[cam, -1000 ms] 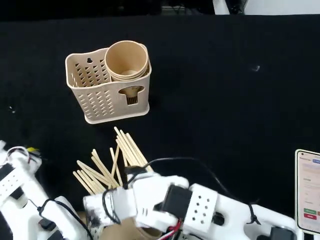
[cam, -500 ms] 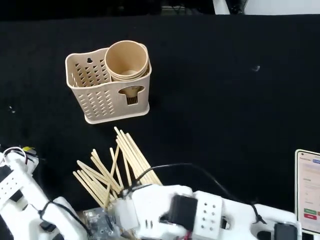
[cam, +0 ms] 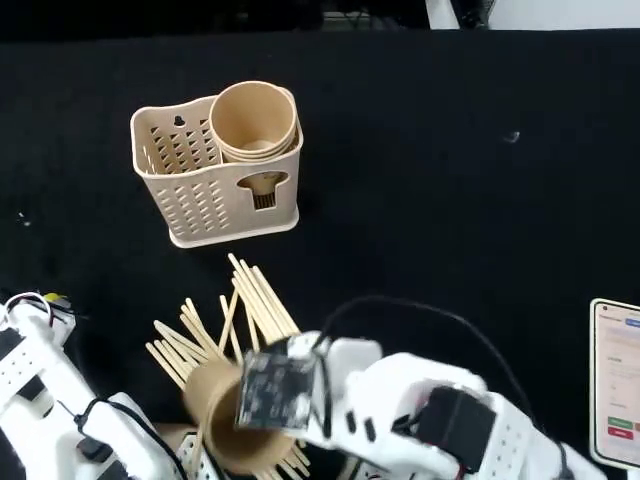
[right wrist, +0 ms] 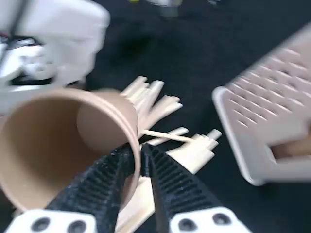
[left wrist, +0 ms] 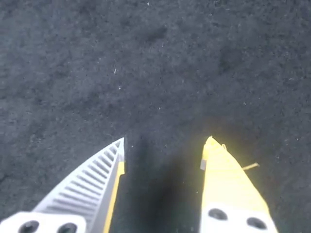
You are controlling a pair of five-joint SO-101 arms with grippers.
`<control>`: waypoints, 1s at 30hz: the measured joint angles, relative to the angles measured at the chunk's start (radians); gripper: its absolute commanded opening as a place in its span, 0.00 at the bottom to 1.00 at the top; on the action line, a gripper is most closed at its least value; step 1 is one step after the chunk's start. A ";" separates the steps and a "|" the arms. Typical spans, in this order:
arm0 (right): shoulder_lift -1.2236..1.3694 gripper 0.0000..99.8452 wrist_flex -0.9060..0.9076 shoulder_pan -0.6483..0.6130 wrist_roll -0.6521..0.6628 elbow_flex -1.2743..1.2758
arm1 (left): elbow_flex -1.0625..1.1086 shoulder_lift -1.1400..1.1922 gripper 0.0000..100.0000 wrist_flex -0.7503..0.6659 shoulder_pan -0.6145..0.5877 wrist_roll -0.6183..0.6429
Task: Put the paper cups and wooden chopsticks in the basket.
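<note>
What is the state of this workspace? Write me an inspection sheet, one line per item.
Surface: black cloth covering the table.
Job's things: basket upright, with stacked paper cups in one compartment; chopsticks piled loose on the cloth in front of it; single cup held on its side over the pile.
Clutter: screen device at the table's edge.
Grippers: right gripper shut on the single cup's rim; left gripper open over bare cloth.
Cables: black cable arching over the right arm.
Surroundings: pale surface beyond the far edge.
</note>
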 measured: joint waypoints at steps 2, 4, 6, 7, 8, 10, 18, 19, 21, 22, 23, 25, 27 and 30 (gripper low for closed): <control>0.000 0.01 -0.003 0.104 -0.005 -0.029 | 0.000 0.000 0.26 0.000 0.000 0.000; 0.000 0.01 -0.029 0.215 -0.008 -0.066 | 0.000 0.000 0.26 0.000 0.000 0.000; 0.000 0.01 -0.074 0.325 -0.023 -0.114 | 0.000 0.000 0.26 0.000 0.000 0.000; 0.000 0.01 -0.104 0.379 -0.041 -0.144 | 0.000 0.000 0.26 0.000 0.000 0.000; 0.000 0.01 -0.135 0.433 -0.058 -0.176 | 0.000 0.000 0.26 0.000 0.002 0.000; 0.002 0.01 -0.201 0.512 -0.094 -0.252 | 0.000 0.000 0.26 0.000 0.015 -0.002; 0.400 0.01 -0.414 0.560 -0.192 -0.585 | 0.000 0.000 0.26 0.000 0.084 -0.002; 0.480 0.01 -0.417 0.572 -0.192 -0.635 | 0.000 0.000 0.26 0.000 0.089 -0.003; 0.637 0.01 -0.408 0.595 -0.196 -0.743 | 0.000 0.000 0.26 0.000 0.107 -0.018; 0.710 0.01 -0.390 0.606 -0.198 -0.798 | 0.000 0.000 0.26 0.000 0.123 -0.031; 0.789 0.01 -0.358 0.614 -0.198 -0.862 | 0.000 0.000 0.26 0.000 0.135 -0.040; 0.936 0.01 -0.273 0.626 -0.198 -1.002 | 0.000 0.000 0.26 0.000 0.147 -0.048; 1.076 0.01 -0.172 0.649 -0.198 -1.158 | 0.000 0.000 0.26 0.000 0.147 -0.052; 1.261 0.02 -0.028 0.669 -0.198 -1.395 | 0.000 0.000 0.26 0.000 0.150 -0.054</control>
